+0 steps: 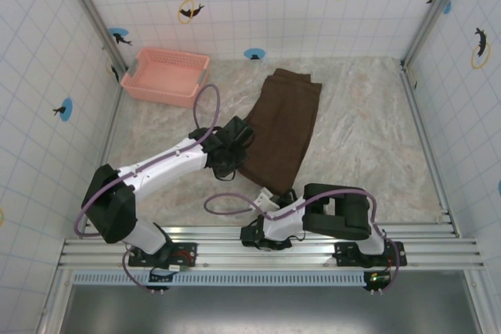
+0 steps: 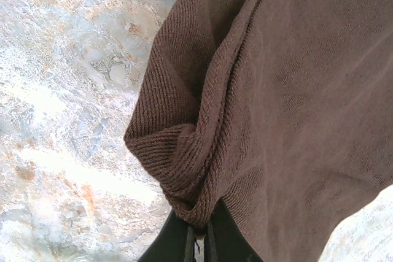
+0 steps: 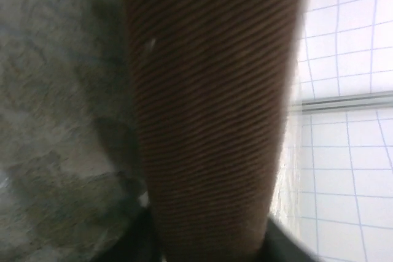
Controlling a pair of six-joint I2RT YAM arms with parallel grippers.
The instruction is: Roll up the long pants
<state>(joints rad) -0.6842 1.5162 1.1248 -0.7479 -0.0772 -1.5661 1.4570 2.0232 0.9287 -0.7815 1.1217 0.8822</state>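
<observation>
One long pants, one basket; left tool pinches them, right tool seemingly too.

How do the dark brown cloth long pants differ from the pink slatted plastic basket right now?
The dark brown cloth long pants lie limp and spread out mid-table; the pink slatted plastic basket stands rigid and open-topped in the far left corner. The left claw pinches the pants' edge; the basket is untouched. Both rest on the marbled table.
</observation>
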